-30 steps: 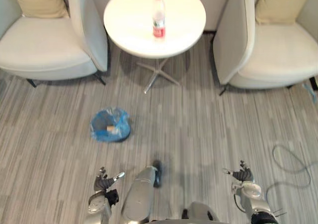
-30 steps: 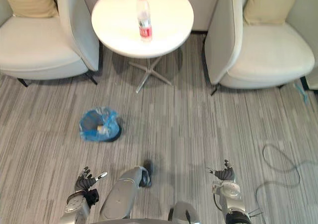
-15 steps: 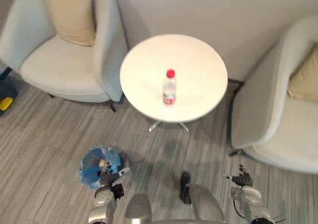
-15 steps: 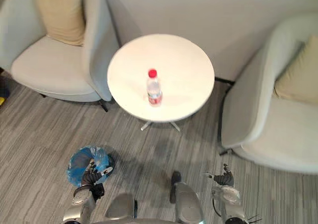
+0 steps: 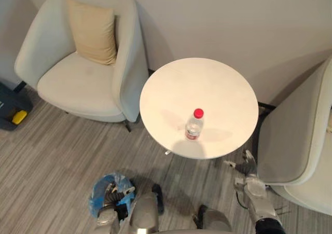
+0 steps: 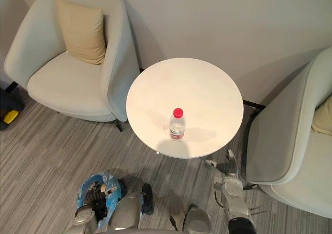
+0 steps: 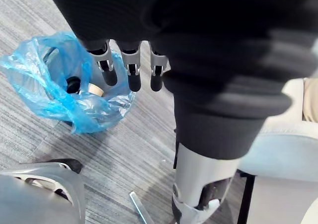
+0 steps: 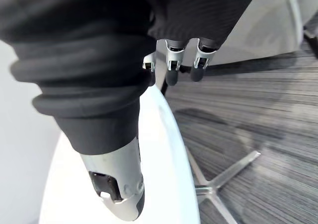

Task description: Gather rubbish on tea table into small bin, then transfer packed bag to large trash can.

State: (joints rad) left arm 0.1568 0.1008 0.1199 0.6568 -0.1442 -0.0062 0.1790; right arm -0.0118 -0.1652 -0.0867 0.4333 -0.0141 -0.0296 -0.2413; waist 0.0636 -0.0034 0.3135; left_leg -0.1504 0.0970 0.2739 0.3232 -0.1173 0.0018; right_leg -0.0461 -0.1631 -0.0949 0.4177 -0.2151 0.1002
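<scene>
I judge gathering unfinished: bottle stands on the surface, small bin on the floor beside it. Left hand and right hand slack-fingered, empty. Next, right hand must rise over the surface's rim and grasp.

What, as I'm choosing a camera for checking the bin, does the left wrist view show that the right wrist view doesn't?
Left wrist view: the left hand, fingers straight, near the blue-bagged small bin with rubbish inside. Right wrist view: the right hand, fingers straight, beside the round white table edge and its metal foot. Both: grey striped floor and a pale armchair.
</scene>
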